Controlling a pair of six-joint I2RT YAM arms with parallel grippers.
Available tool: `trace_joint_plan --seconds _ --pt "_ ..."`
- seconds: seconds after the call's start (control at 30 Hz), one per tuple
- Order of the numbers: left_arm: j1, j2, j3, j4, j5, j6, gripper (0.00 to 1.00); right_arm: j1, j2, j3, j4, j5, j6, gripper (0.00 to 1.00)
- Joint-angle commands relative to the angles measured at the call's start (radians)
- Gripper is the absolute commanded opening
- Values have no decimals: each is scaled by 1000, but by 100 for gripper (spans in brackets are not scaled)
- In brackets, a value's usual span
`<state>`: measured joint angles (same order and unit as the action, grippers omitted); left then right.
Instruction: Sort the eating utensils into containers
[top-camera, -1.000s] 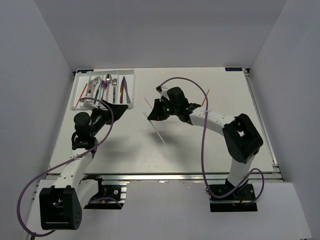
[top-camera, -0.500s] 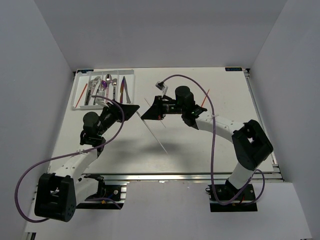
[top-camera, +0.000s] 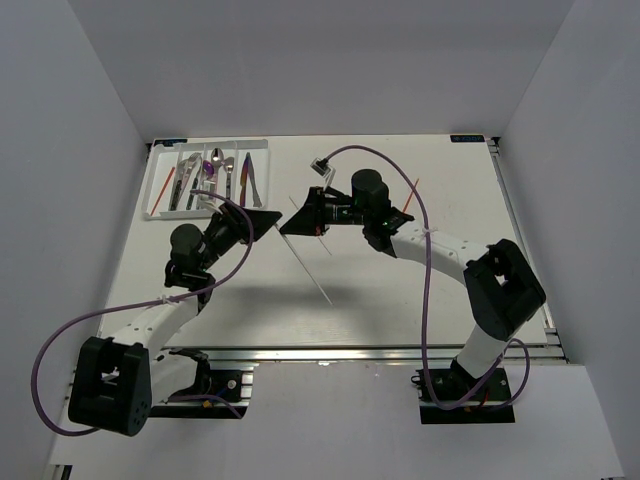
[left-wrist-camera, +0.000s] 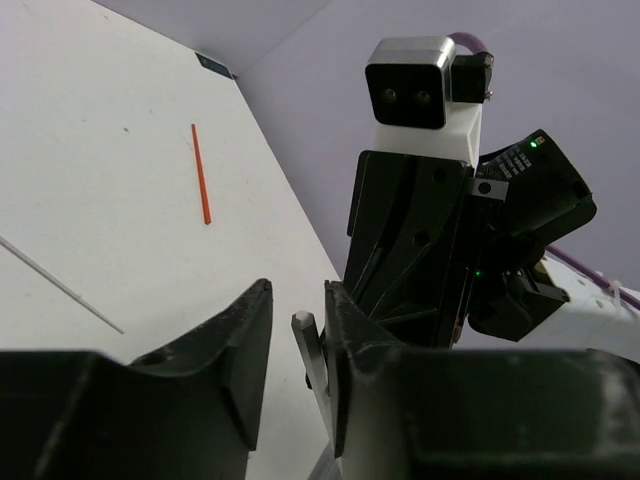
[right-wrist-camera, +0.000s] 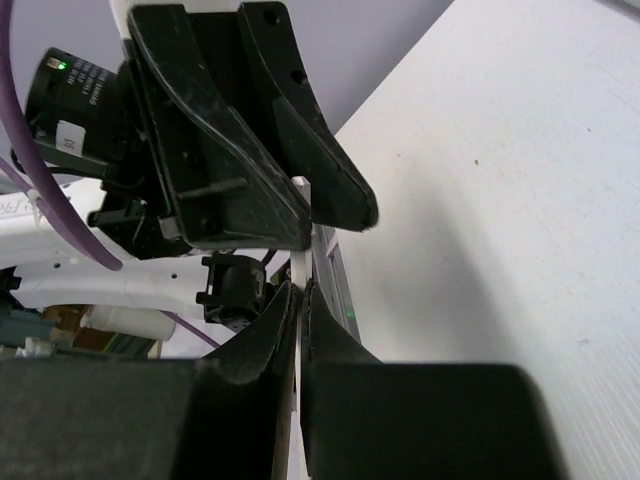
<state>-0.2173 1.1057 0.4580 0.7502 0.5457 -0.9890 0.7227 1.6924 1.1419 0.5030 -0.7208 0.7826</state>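
My right gripper is shut on a pale chopstick held above the table's middle. Its upper end stands between the jaws of my left gripper. That end lies against the right finger, and a gap still shows on the left side. The two grippers meet tip to tip. A second pale chopstick and a red chopstick lie on the table. The white tray at the back left holds several utensils.
The right arm's wrist camera and body fill the view just beyond my left fingers. Purple cables loop over both arms. White walls close in the table on three sides.
The left arm swung right from the tray to meet the right gripper, and its jaws have narrowed around the chopstick's end. The right gripper carried the chopstick a little to the left.
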Motion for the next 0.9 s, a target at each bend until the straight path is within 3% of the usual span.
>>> trace_joint_plan --seconds 0.0,0.13,0.23,0.27,0.3,0.33,0.37,0.4,0.43,0.47,0.53,0.57,0.67,0.87 --pt "-7 12 16 44 29 -7 36 0 6 58 52 -6 23 0" --pt "-10 37 21 61 39 -17 31 0 4 65 55 -2 24 0" --pt "-11 59 51 35 43 -8 2 -5 9 68 57 -2 24 0" --pt "-11 65 70 5 46 28 0 -9 7 67 57 -6 26 2" --pt "-11 71 97 -111 45 67 0 -31 3 36 63 -3 29 59" --pt "-11 71 191 -226 -1 211 0 -49 -23 10 81 1 40 89" --pt "-11 69 258 -362 -63 313 0 -71 -42 -20 86 6 43 89" --pt "-11 71 334 -658 -160 405 0 -127 -66 -57 85 18 40 89" --pt "-11 92 479 -781 -379 482 0 -159 -120 -129 69 59 29 89" --pt "-11 111 551 -952 -491 600 0 -216 -150 -158 16 81 -15 89" --pt "-10 188 684 -1050 -709 711 0 -261 -228 -211 -68 157 -80 89" --pt "2 222 815 -1081 -869 812 0 -278 -249 -215 -116 184 -115 89" --pt "56 362 1035 -1108 -1028 979 0 -304 -316 -229 -250 230 -229 89" --pt "205 572 1200 -845 -1011 1156 0 -304 -448 -371 -304 250 -309 89"
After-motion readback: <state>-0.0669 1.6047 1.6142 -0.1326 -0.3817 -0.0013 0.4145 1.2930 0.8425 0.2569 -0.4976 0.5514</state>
